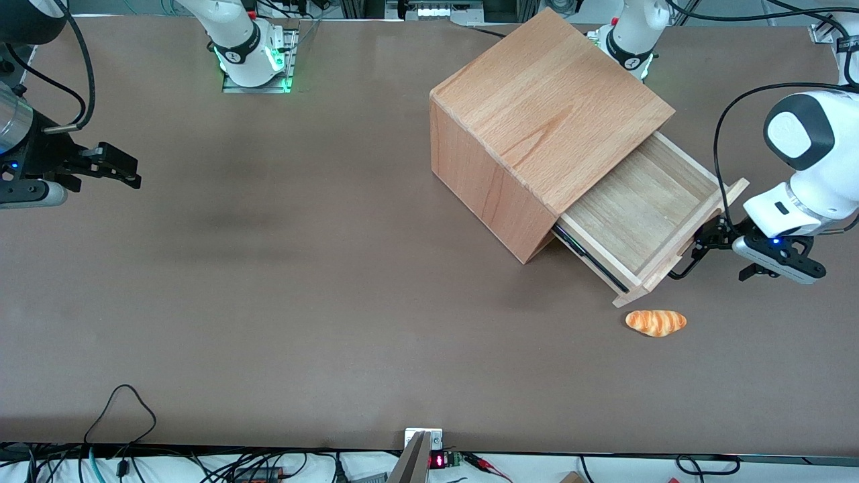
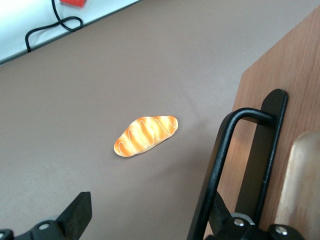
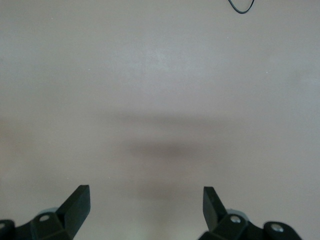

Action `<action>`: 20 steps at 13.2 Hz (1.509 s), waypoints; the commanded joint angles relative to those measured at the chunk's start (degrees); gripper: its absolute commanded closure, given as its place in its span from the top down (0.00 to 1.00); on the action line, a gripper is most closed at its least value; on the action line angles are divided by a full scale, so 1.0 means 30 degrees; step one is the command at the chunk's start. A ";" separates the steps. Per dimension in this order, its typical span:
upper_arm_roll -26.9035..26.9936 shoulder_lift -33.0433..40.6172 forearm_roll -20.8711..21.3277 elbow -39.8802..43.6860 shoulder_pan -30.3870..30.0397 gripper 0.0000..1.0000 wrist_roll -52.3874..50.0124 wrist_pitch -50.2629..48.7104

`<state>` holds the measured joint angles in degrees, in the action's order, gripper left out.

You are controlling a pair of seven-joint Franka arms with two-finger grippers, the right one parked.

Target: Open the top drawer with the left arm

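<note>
The top drawer (image 1: 647, 218) stands pulled well out of the beech cabinet (image 1: 537, 127), which sits angled on the matte brown bench (image 1: 268, 282) toward the working arm's end. The cabinet is a plain box of warm, fine-grained wood with crisp edges. The drawer is paler, its shallow floor made of planks whose grain runs lengthwise, with thin walls and a flat wooden front. A dark runner shows along the drawer's side nearest the front camera.

The thin black wire handle (image 2: 227, 165) is a bent U of round rod, fixed to the front by a flat black plate. The left arm (image 1: 805, 174), glossy white with a rounded joint and a black cap, reaches in low at the drawer front. Its black tool (image 1: 704, 245) sits right at the handle with the fingers (image 2: 77, 212) spread wide, one on each side of the rod, not pinching it.

A small toy bread loaf (image 1: 656, 322), glossy orange with pale stripes, lies on the bench just beside the drawer's front corner, nearer the front camera.
</note>
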<state>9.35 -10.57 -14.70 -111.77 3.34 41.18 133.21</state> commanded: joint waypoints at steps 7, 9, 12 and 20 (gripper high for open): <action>0.0371 0.0532 0.0679 0.1339 0.0000 1.00 -0.0949 -0.3822; 0.0371 0.0884 0.0709 0.1398 0.0000 1.00 -0.1215 -0.4731; 0.0312 0.1411 0.1995 0.1835 0.0029 1.00 -0.2088 -0.6046; 0.0429 0.4396 0.3635 0.2599 0.0234 1.00 -0.6920 -0.9887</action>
<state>10.35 -0.40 -6.30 -104.45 3.46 25.56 106.45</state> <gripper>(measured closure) 0.000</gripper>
